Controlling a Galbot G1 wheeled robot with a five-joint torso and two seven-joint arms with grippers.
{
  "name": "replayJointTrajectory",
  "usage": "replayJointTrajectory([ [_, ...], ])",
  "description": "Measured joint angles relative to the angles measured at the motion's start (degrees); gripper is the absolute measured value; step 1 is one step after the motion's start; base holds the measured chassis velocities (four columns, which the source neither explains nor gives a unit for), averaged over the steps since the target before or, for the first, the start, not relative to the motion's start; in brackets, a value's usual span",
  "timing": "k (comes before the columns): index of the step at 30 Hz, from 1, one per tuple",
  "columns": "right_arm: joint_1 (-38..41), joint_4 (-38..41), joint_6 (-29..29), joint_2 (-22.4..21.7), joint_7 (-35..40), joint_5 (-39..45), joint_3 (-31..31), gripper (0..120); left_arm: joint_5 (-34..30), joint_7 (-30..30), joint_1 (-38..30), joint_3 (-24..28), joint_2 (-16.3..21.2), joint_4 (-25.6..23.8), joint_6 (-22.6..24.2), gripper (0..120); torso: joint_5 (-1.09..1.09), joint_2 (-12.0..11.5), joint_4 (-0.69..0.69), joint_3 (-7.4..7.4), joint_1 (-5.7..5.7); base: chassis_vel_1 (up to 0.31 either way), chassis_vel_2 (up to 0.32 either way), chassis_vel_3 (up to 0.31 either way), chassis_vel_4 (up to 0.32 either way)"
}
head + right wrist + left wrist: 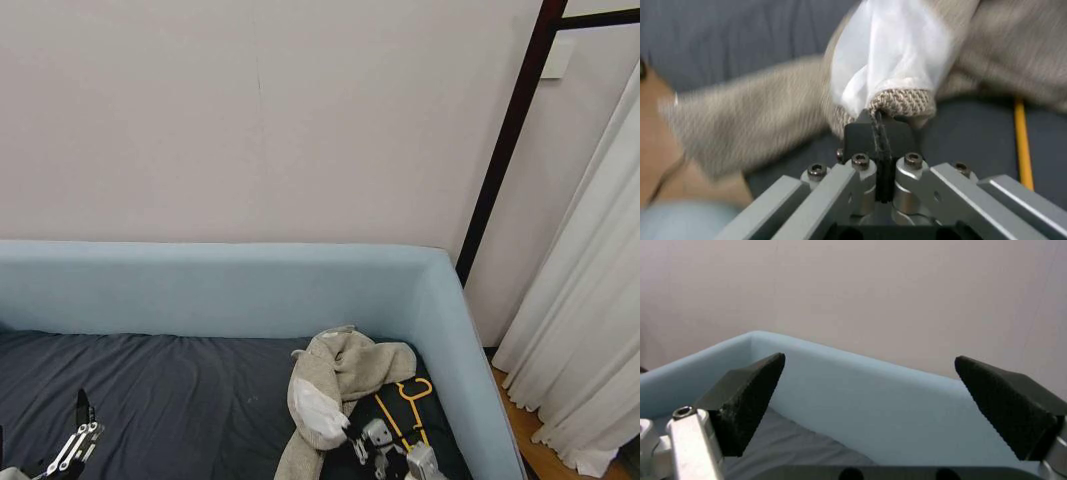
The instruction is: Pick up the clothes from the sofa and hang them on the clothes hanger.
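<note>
**Right gripper pinching the knit, left one wide open**

Closest to my wrist camera, the right gripper [878, 127] has its black fingers pressed together on a ribbed edge of the beige knit garment [903, 102], right where a white fabric piece [890, 50] bunches up above it. From the head view I see that garment heaped in the right corner of the light blue sofa [300, 290], lying on the dark seat cover [150, 390] with one end trailing toward me. A yellow hanger shape [405, 395] lies just beside the heap, on the side nearer the sofa's arm; I cannot tell whether it is a real hanger or a print.

The left gripper [870, 390] sits low on my left over the seat cover, well apart from the garment, its two pads spread wide with nothing between them.

A black pole [505, 140] rises against the wall to the right of the sofa, next to a white curtain [590, 330]
</note>
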Motion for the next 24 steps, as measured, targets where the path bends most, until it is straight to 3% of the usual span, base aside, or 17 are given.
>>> replayJointTrajectory([
  [10, -3.24, 3.86, -8.97, -5.17, -6.68, -3.86, 2.63, 0, 0.23, 0.00, -0.61, 0.17, -0.54, 0.37, -0.04, 100, 0.01, 0.00, 0.00, 0.01, 0.00, 0.000, 0.000, 0.000, 0.000],
  [14, -4.06, 5.24, -11.13, -6.86, -13.67, -6.39, 3.83, 0, 0.37, 0.17, -1.37, 0.59, -0.73, 0.58, 0.57, 100, 0.01, 0.00, 0.00, 0.01, 0.00, 0.000, 0.000, 0.000, 0.000],
  [22, -2.72, 3.47, -7.86, -5.43, -15.56, -10.30, 3.41, 0, 0.42, 0.23, -1.82, 0.73, -0.44, 1.22, 0.81, 100, 0.01, -0.01, 0.00, 0.01, 0.01, 0.000, 0.000, 0.000, 0.000],
  [24, -2.06, 3.12, -7.24, -5.02, -13.74, -10.36, 2.64, 7, 0.37, 0.22, -1.85, 0.59, -0.16, 1.52, 0.81, 100, 0.01, -0.01, 0.00, 0.01, 0.01, 0.000, 0.000, 0.000, 0.000],
])
